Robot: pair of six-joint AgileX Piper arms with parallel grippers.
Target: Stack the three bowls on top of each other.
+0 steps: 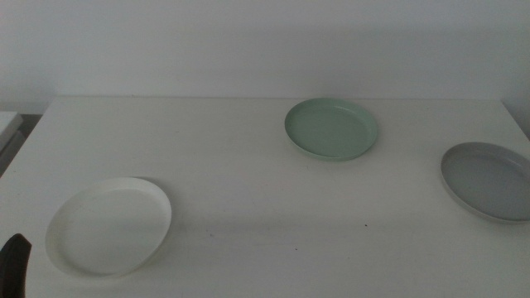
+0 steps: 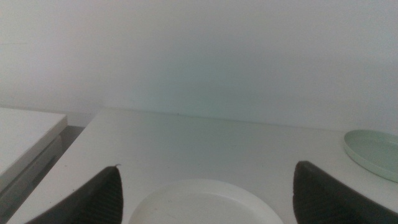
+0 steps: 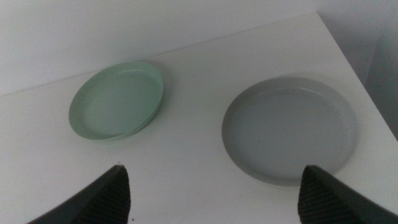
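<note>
Three bowls lie apart: near-left, far-middle, right on table.

Your left gripper waits at the near left corner of the table; in the middle view only one dark jaw tip shows at the bottom edge. Its jaws stand wide apart. Your right gripper is out of the middle view, jaws also wide apart and holding nothing.

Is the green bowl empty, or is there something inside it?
Empty. The pale green bowl sits upright on the table, and the right wrist view shows its whole inside bare, with nothing in it.
</note>
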